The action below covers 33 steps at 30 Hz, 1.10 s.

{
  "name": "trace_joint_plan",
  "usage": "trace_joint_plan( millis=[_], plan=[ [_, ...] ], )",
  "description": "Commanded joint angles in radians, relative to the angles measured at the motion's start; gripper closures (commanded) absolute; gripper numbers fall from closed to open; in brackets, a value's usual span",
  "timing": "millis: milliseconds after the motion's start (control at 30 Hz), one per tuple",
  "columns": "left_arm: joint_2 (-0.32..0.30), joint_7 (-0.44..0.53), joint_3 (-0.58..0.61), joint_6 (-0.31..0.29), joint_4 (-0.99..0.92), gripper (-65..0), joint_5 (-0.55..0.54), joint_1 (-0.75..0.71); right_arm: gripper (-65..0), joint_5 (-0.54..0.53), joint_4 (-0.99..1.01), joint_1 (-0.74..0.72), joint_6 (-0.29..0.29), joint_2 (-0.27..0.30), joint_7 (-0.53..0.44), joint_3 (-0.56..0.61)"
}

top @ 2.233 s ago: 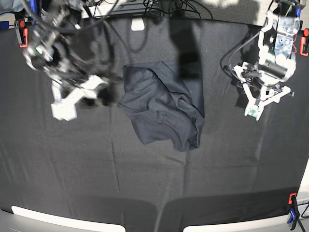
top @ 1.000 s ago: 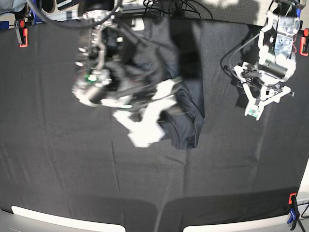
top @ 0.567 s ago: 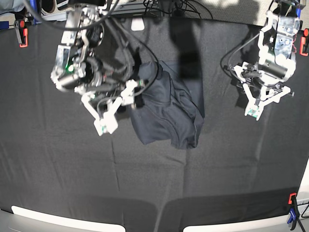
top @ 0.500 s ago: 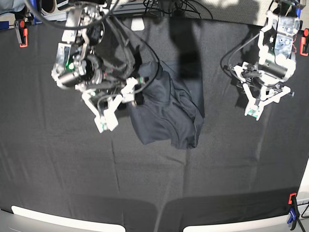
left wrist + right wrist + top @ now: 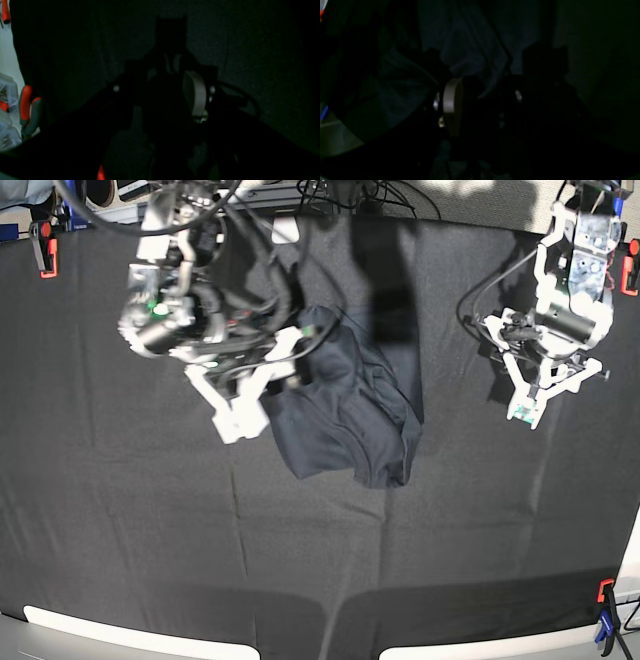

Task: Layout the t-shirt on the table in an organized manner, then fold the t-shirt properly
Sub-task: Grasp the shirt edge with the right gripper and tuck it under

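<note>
Overhead, right hand (image 5: 270, 375) spread, straddling t-shirt (image 5: 350, 405) edge; left hand (image 5: 545, 395) released.

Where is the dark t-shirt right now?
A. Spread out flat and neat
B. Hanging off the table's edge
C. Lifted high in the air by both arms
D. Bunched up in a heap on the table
D: the t-shirt lies crumpled in folds on the table, far from any edge.
</note>
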State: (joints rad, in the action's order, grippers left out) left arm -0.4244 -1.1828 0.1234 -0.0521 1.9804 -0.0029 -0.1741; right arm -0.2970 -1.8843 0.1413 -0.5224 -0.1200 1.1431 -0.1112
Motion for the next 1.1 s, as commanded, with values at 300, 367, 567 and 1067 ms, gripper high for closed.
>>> trace_joint_plan(
  millis=[300, 367, 567, 1067],
  plan=[
    [-0.008, 0.010, -0.005, 0.011, 0.017, -28.6, 0.009, 0.011, 0.0, -0.030, 0.013, -0.021, 0.005, -0.005, -0.046, 0.147],
    [-0.008, 0.010, -0.005, 0.011, 0.017, -28.6, 0.009, 0.011, 0.0, -0.035, 0.013, -0.028, 0.004, -0.005, -0.046, 0.196],
    [-0.008, 0.010, -0.005, 0.011, 0.017, -28.6, 0.009, 0.011, 0.0, -0.035, 0.013, -0.033, -0.019, -0.005, -0.043, 0.404],
    [-0.008, 0.010, -0.005, 0.011, 0.017, -28.6, 0.009, 0.011, 0.0, 0.097, 0.013, -0.033, -0.023, -0.005, -0.014, 0.628]
  ],
)
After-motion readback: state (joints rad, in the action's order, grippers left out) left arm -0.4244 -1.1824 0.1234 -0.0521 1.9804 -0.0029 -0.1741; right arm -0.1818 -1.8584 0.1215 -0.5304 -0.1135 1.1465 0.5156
